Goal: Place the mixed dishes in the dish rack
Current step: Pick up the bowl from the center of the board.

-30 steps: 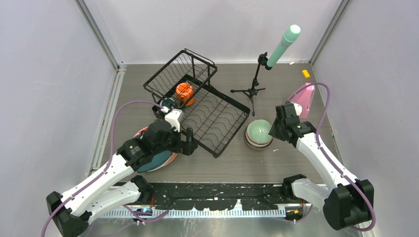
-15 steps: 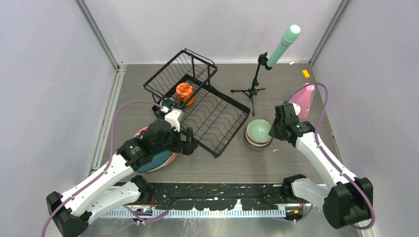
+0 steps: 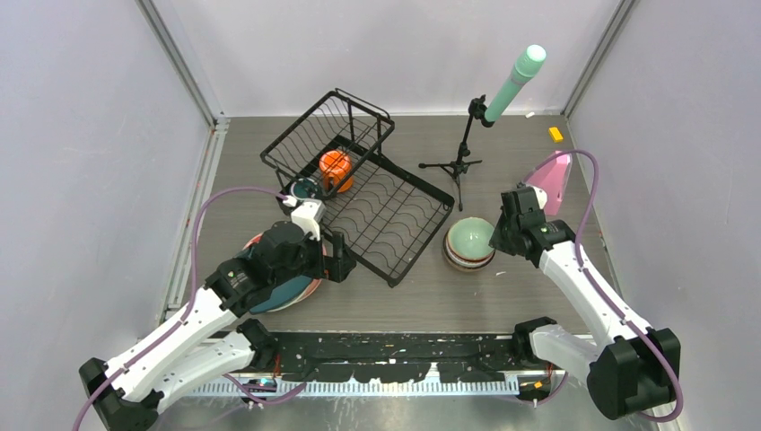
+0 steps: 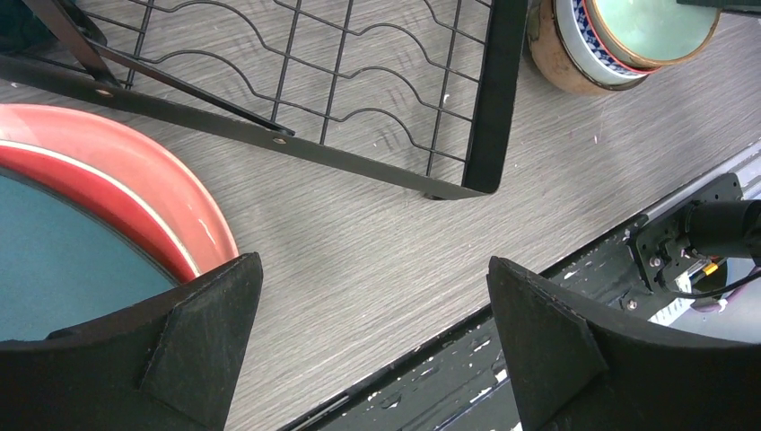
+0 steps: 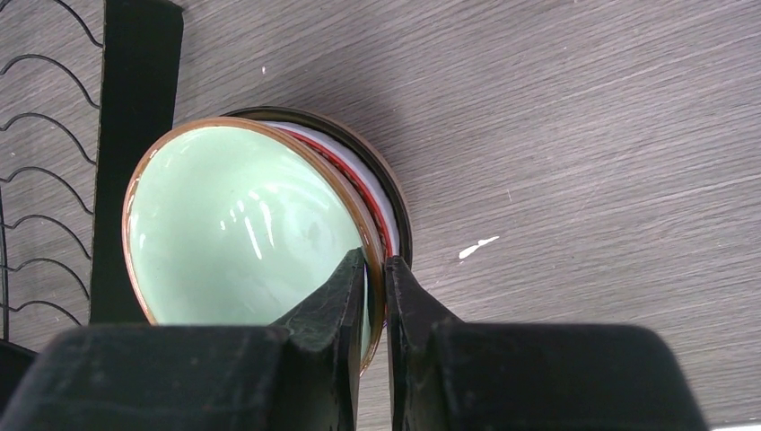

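The right tool [image 5: 375,269] pinches the rim of the mint bowl [image 5: 233,224], on top of the bowl stack [image 3: 462,261] just beside the dish rack [image 5: 135,135] on the worktop [image 5: 583,135], and the left tool [image 4: 372,269] is spread wide near the plates [image 4: 135,193]

No legible text. Neither the overhead view nor either wrist view shows any readable lettering, numeral, label, brand mark or sign on any surface.
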`<state>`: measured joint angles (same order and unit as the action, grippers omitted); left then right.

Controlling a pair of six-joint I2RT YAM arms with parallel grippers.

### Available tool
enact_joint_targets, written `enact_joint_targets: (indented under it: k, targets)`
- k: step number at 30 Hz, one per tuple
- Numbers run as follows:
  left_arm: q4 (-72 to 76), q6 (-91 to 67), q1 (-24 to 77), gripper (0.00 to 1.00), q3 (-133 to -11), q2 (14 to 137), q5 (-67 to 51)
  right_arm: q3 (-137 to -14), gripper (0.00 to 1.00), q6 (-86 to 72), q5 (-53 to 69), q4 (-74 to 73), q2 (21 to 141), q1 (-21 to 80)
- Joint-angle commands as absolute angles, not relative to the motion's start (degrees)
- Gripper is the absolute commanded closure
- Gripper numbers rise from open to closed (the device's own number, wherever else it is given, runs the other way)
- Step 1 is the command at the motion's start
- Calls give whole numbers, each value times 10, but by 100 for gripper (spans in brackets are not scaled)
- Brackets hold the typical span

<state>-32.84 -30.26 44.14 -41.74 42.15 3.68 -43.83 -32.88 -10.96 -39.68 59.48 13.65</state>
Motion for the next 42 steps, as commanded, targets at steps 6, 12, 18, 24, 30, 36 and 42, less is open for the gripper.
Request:
enact_joint_targets:
  k: [6,12,18,24,30,36,42]
  targets:
    - [-289,-325,443,0,-420,423,57,-473,100,-344,-106,-373,545,134]
    - [-268,-354,443,0,-414,420,62,-486,100,-346,-111,-373,517,134]
    - [-225,-374,443,0,-395,413,35,-487,100,-353,-101,-375,514,134]
    - [-190,-386,443,0,-387,423,8,-488,100,-370,-56,-354,493,134]
    - [-201,-414,443,8,-413,473,3,-486,100,-374,24,-311,471,134]
    - [-205,-393,465,10,-479,558,-44,-494,100,-364,70,-293,484,135]
    - [-192,-387,503,10,-509,602,-25,-502,100,-350,83,-286,501,161]
